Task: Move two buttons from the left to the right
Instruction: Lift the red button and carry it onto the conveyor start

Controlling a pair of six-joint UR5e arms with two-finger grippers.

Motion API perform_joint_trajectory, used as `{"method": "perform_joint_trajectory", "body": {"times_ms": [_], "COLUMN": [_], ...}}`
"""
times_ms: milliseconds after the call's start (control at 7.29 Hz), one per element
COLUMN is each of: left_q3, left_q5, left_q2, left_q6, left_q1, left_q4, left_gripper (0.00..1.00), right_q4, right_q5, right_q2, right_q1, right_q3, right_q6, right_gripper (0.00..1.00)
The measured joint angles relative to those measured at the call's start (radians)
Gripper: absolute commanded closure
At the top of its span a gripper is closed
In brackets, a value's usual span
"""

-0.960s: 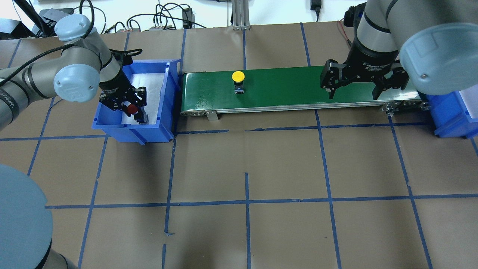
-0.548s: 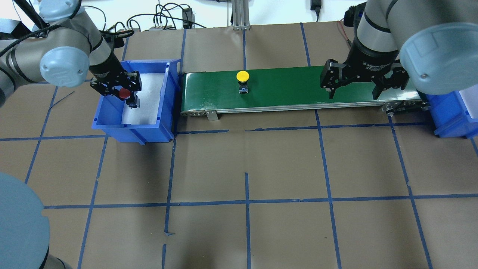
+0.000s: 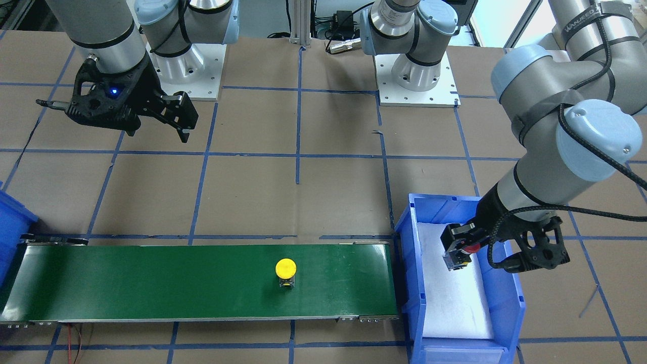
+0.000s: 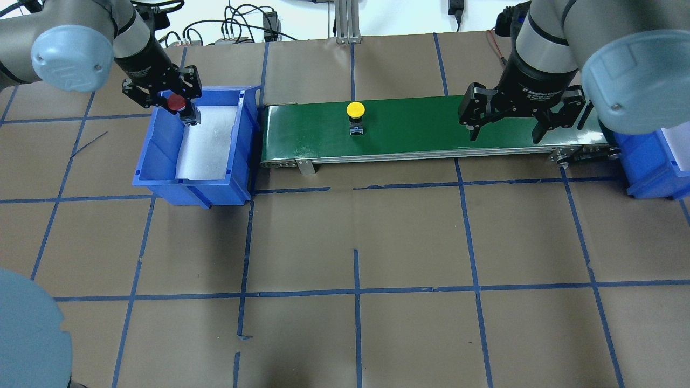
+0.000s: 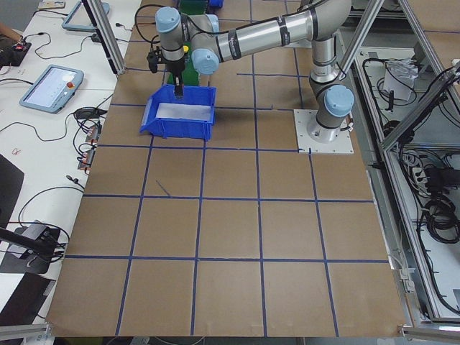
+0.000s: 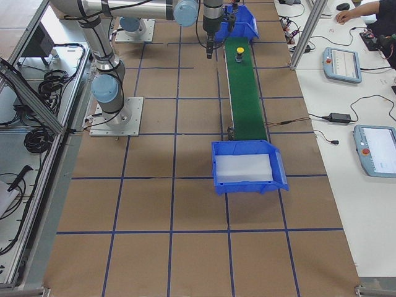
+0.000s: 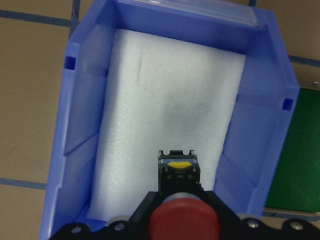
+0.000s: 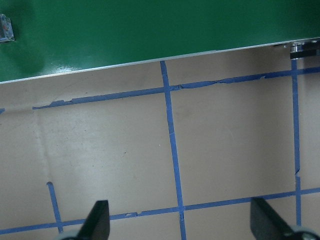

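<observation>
My left gripper [image 4: 182, 108] is shut on the red button [image 4: 175, 101] and holds it above the middle of the left blue bin [image 4: 161, 183]. In the left wrist view the red cap [image 7: 184, 222] sits between the fingers, with the black switch body [image 7: 178, 170] sticking out over white foam. It also shows in the front view [image 3: 470, 247]. The yellow button [image 4: 355, 110] stands upright on the green conveyor belt [image 4: 420, 129], left of its middle. My right gripper [image 4: 506, 134] is open and empty above the table on the near side of the belt, well right of the yellow button [image 3: 285, 268].
A second blue bin [image 4: 647, 161] with white foam stands at the belt's right end. The left bin [image 3: 505, 298] is lined with white foam and holds nothing else. Brown paper with blue tape lines [image 4: 356, 291] covers the table. Cables lie along the far edge.
My left gripper rose out of the bin with the red button and moved toward the bin's far end. The yellow button moved a little to the right along the belt. The right gripper barely moved.
</observation>
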Motion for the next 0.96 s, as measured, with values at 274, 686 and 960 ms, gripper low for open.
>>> {"method": "perform_joint_trajectory", "body": {"times_ms": [274,686,960], "left_q3": [0.018,0.025,0.027], "left_q5": [-0.099,-0.045,0.025], "left_q2": [-0.018,-0.083,-0.123], "left_q6": [-0.123,-0.106,-0.041], "left_q1": [-0.082,-0.181,-0.194], "left_q4": [0.006,0.034,0.044], "left_gripper": [0.71,0.71,0.7], "right_q4": [0.001,0.001,0.001], "right_q5": [0.001,0.002,0.003], "right_q2": [0.0,0.0,0.0], "right_q1": [-0.001,0.0,0.002], "right_q3": [0.001,0.001,0.001], "right_q6": [-0.001,-0.001,0.0], "right_gripper": [0.0,0.0,0.0]}}
